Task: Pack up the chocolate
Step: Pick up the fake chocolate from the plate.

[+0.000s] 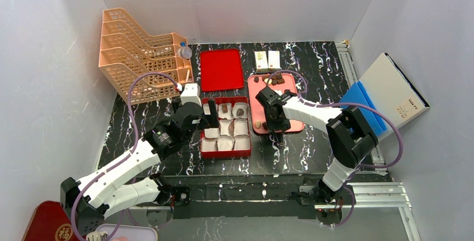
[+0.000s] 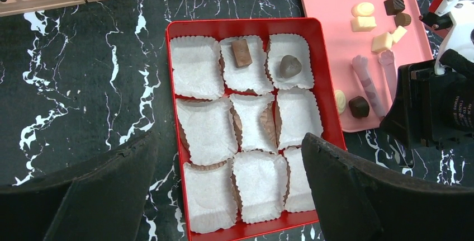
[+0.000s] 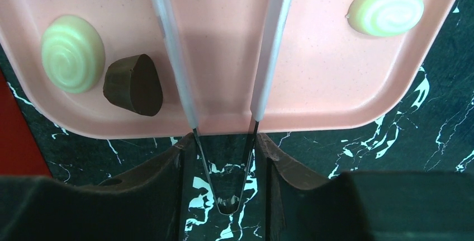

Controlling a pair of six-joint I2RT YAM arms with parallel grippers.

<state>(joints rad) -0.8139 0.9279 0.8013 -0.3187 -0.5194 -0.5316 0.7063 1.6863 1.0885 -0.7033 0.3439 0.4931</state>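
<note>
Pink tray [image 3: 324, 79] holds most chocolate [image 3: 133, 84]; two pieces sit in red box [image 2: 240, 24] cups [image 2: 195, 65]. My right claw [image 3: 224, 165] clamps tongs [image 3: 170, 45], prongs apart, empty, likely for clean lifts. Left claw [image 2: 226, 157] gapes, empty, above box

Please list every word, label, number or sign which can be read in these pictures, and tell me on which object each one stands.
"福" (as far as it can be read): gold sign on the red object at the lower left edge.
Dark print on the white folder: too blurred to read.
Print on the two small white cartons: too small to read.
White lettering on the right arm's black housing: too small to read.
</note>
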